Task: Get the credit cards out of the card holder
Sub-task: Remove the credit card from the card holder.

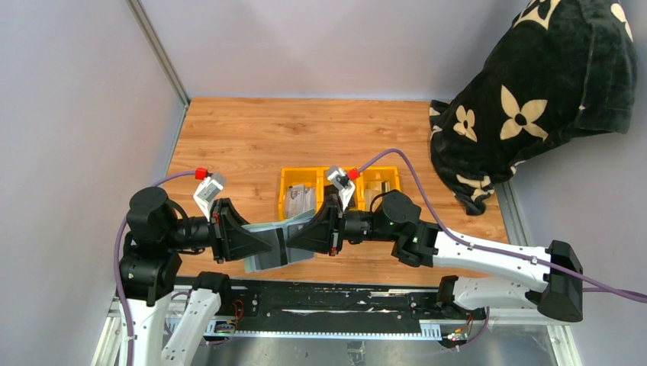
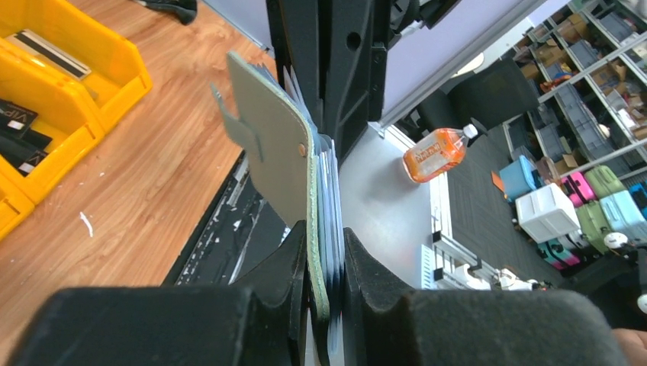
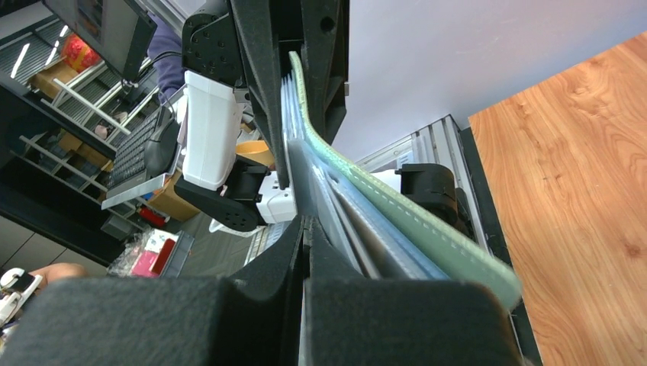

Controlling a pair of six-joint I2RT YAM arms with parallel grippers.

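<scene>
credit cards (image 2: 331, 206): faces hidden in card holder (image 2: 267, 152) | bin (image 1: 282, 200) contents: unreadable

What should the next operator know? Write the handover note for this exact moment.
Left tool: shut on one end of the card holder.
Right tool: shut on a thin grey sheet at the holder's other end, probably a card.
Position: the holder is held off the table between both tools, in front of the yellow bin.
Done: holder lifted and gripped from both sides.
Left: the credit cards are stacked inside the holder; pull them out.
</scene>
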